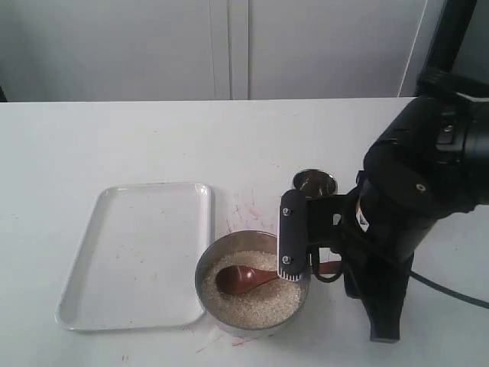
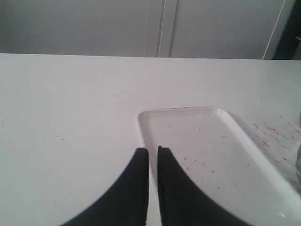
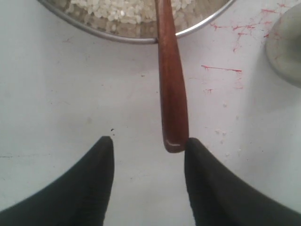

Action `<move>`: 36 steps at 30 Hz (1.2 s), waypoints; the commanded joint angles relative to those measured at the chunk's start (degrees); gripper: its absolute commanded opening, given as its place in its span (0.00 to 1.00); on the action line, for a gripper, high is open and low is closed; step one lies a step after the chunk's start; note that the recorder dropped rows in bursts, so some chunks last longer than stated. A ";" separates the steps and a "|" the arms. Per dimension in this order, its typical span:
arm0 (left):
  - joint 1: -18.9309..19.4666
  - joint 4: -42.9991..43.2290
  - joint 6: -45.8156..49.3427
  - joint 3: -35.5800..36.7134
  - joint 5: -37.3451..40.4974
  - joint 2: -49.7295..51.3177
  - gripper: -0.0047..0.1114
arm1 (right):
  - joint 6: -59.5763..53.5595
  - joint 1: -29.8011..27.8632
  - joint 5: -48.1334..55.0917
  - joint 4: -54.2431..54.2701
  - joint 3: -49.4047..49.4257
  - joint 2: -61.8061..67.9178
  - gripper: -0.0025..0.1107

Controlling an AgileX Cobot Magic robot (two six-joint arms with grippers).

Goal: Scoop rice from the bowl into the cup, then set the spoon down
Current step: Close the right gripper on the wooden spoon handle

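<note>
Worktop (image 1: 114,138) white and matt, w/ pale grey panelled wall (image 1: 153,46) behind. Items I've got on screen:

1. Tray (image 1: 137,252) — white, rectangular, rounded corners, on the left of the ext. view. Nothing on it but a few reddish specks.
2. Bowl (image 1: 229,240): wide brushed steel, just right of the tray. I can't tell whether the two touch. It holds the rice (image 1: 260,306), white grains covering the bottom.
3. Spoon (image 1: 241,279): dark red-brown glossy wood. The oval end lies in the rice. The handle runs out over the bowl's rim on the right-arm side, w/ its end past the rim above the worktop.
4. Cup (image 1: 315,183): small shiny steel tumbler, upright, behind the bowl, near it but apart. I can't see if there's any rice inside.
5. Right gripper (image 3: 149,140) — part open, low beside the bowl. The handle end sits btwn the fingers, right up against one and well clear of the other, not clamped. Whether it actually touches that finger I can't tell.
6. Left gripper (image 2: 151,149): fingers drawn together w/ only a sliver of gap, nothing held. It is held level, short of the tray, and isn't seen in the ext. view.
7. Red smears (image 3: 221,69): thin streaks on the worktop btwn bowl and cup.
</note>
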 commanded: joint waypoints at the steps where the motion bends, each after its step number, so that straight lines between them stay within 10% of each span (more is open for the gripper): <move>1: -0.31 -0.29 -0.04 -0.39 0.00 -0.24 0.16 | -0.84 0.25 -1.10 -0.11 0.33 1.16 0.42; 36: -0.31 -0.29 -0.04 -0.39 0.00 -0.24 0.16 | -1.04 0.25 -4.40 -3.13 0.22 4.52 0.42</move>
